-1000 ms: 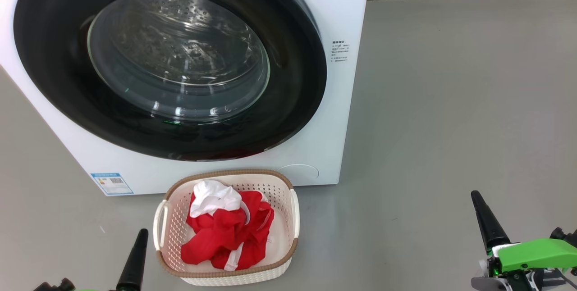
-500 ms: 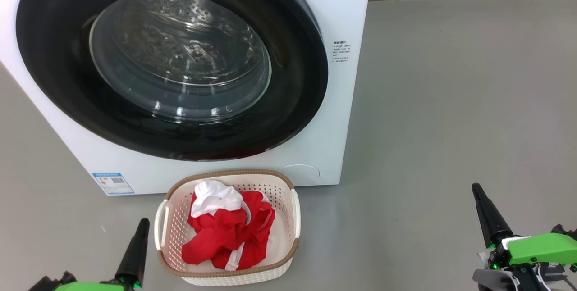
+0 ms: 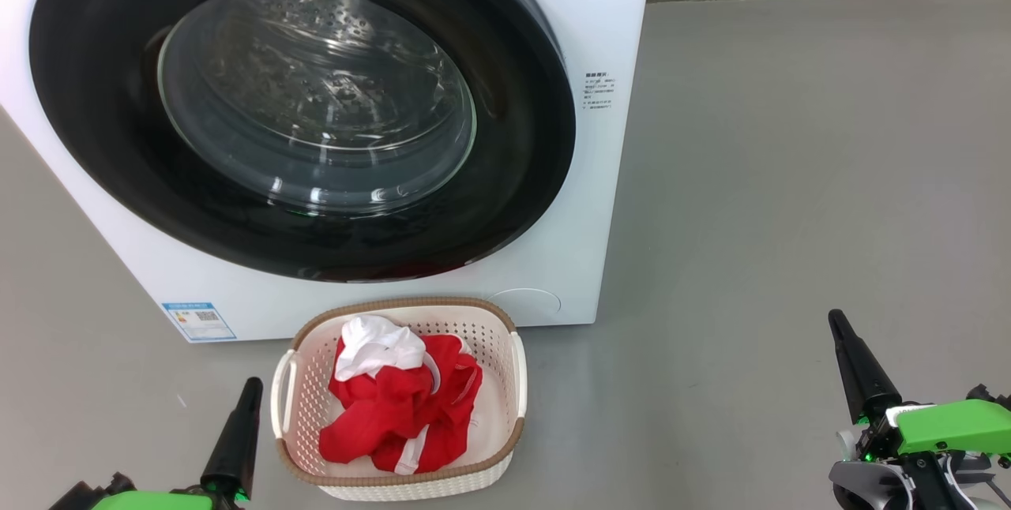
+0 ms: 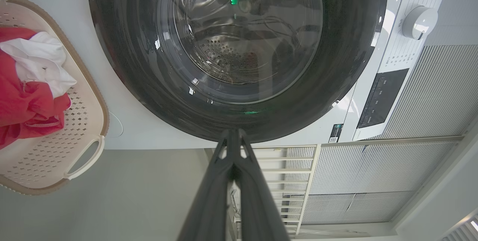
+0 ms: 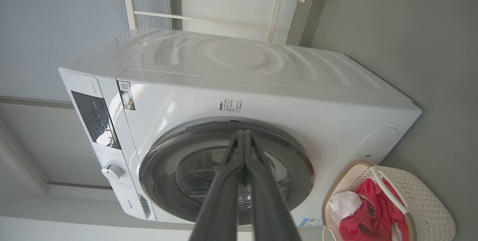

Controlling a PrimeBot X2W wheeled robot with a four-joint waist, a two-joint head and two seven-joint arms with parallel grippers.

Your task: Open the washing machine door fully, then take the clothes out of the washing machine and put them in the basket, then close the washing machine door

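**Resting claws, laundry already in the basket**

Both claws sit at the near side with their fingers pressed tight together, gripping nothing. The left claw (image 3: 253, 384) is just left of the basket (image 3: 494, 401), and the right claw (image 3: 835, 317) is well off to the right. The basket stands on the grey floor (image 3: 750, 218) directly in front of the washing machine (image 3: 600, 36), with the red-and-white clothes (image 3: 403, 407) heaped inside it. Behind it, the washing machine door (image 3: 304, 111) lies closed against the machine's front.
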